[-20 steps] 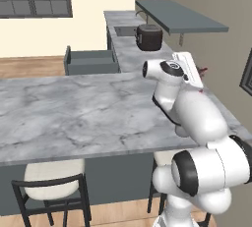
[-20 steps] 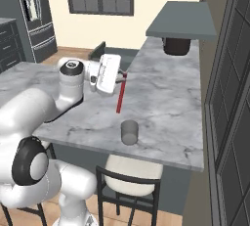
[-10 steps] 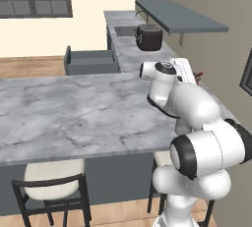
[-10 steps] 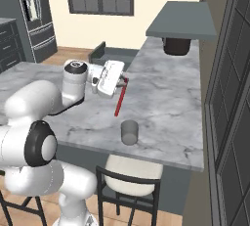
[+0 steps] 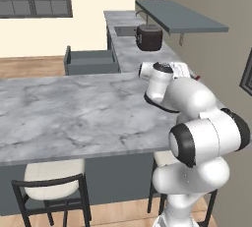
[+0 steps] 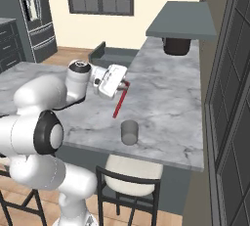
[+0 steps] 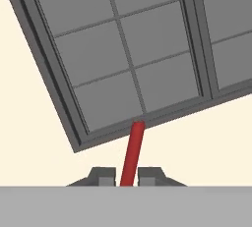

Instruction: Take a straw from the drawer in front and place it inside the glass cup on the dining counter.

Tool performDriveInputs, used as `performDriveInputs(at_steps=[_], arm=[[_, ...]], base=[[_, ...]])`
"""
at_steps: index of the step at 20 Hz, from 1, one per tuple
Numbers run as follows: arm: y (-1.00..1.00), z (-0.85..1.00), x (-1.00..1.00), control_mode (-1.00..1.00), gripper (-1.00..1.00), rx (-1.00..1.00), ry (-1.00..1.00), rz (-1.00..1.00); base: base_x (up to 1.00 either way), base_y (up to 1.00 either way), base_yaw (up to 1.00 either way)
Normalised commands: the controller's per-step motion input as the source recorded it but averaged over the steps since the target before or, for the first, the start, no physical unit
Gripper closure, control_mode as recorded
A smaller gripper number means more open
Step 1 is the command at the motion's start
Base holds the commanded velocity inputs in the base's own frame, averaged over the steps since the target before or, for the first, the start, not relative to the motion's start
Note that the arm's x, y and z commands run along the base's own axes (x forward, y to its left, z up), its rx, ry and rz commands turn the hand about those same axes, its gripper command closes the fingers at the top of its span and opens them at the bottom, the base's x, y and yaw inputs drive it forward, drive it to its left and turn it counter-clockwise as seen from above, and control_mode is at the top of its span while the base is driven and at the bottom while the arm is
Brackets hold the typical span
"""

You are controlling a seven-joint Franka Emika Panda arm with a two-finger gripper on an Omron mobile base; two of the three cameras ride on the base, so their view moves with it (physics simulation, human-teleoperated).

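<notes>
The robot's two-finger jaws (image 6: 124,86) are closed on the thin red stick of a straw (image 6: 118,103), pinching it at its upper end. The rest of the straw hangs down and slightly towards the robot, its lower tip above the long white-grey veined marble worktop (image 6: 161,98) of the dining counter. In the hand view the straw (image 7: 132,155) rises straight from between the two dark finger tips (image 7: 103,177), so the grip looks centred.

The small grey translucent glass tumbler (image 6: 129,132) stands upright on the worktop near its front edge, below and a little to the side of the straw's lower tip, apart from it. Behind the counter the wide dark slate-grey drawer (image 5: 91,60) stands pulled open.

The straw is likely very light and stiff enough to keep its line, but thin and smooth, so it could swivel or slip in a pinch this small. Holding it at the top seems right: it leaves the long lower part free to enter the cup. The tumbler is light too, and a sideways knock from the tip could tip it over, so the tip should probably come in from above the rim.
</notes>
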Motion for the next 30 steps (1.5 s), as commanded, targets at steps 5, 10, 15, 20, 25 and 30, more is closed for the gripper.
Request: performDriveInputs(at_steps=[5, 10, 15, 20, 25, 30], arm=[[0.00, -0.34, 0.07, -1.00, 1.00, 0.00, -0.32, -0.06], [0.00, -0.46, 0.03, -1.00, 1.00, -0.01, -0.38, -0.02], [0.00, -0.74, 0.01, -1.00, 1.00, -0.06, -0.41, -0.01], [0.00, -0.73, 0.16, -1.00, 1.00, -0.11, -0.42, -0.05], [0.06, -0.63, 0.21, -1.00, 1.00, -0.09, -0.41, -0.06], [0.32, -0.70, 0.19, -1.00, 1.00, -0.03, -0.30, -0.09]], base=[[0.00, 0.00, 0.00], [0.00, 0.00, 0.00], [0.00, 0.00, 0.00], [0.00, 0.00, 0.00], [0.00, 0.00, 0.00], [0.00, 0.00, 0.00]])
